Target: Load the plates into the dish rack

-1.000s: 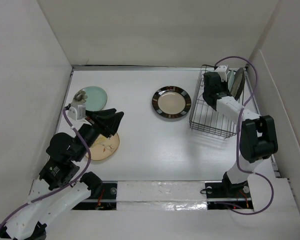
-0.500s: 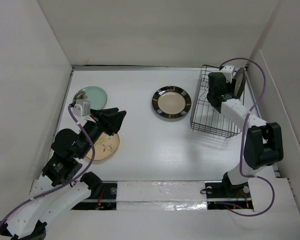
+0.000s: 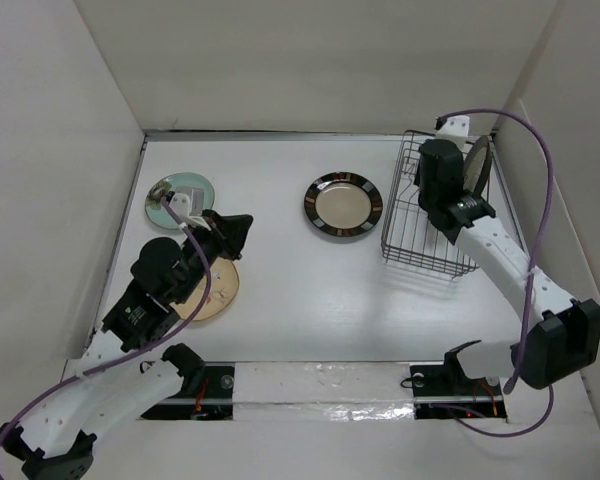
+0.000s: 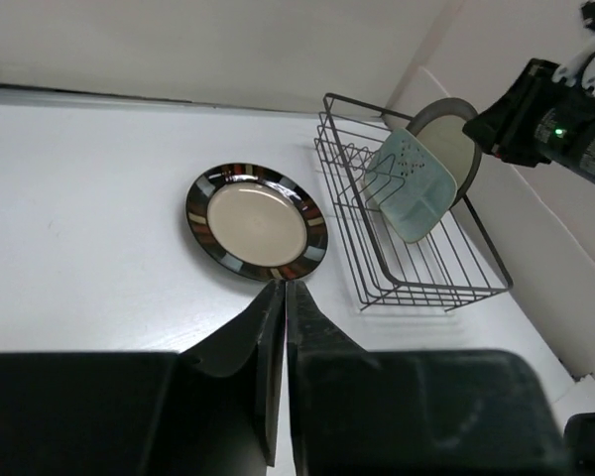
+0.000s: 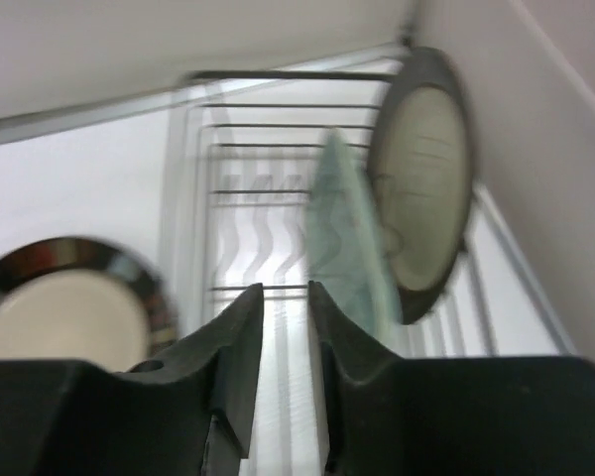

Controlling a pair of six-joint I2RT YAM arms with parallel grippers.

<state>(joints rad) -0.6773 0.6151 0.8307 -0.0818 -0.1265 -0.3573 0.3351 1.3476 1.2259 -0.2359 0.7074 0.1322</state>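
The black wire dish rack (image 3: pixel 420 245) stands at the right. In it, on edge, are the grey-brown-rimmed cream plate (image 3: pixel 476 166) and the rounded-rectangular pale green plate (image 4: pixel 412 184), which also shows in the right wrist view (image 5: pixel 348 236). My right gripper (image 5: pixel 286 291) hovers over the rack, slightly open and empty; in the top view it (image 3: pixel 432 180) hides the green plate. The black-rimmed cream plate (image 3: pixel 342 205) lies flat mid-table. My left gripper (image 3: pixel 236 228) is shut and empty, above the tan leaf plate (image 3: pixel 218 292) and near the small round pale green plate (image 3: pixel 183 190).
White walls close in the table on the left, back and right. The rack (image 4: pixel 416 260) sits close to the right wall. The right arm's purple cable (image 3: pixel 540 180) loops over the rack's far right corner.
My right gripper has risen and drawn back above the rack, leaving the green plate standing there. My left arm has lowered a little, covering slightly more of the small round green plate.
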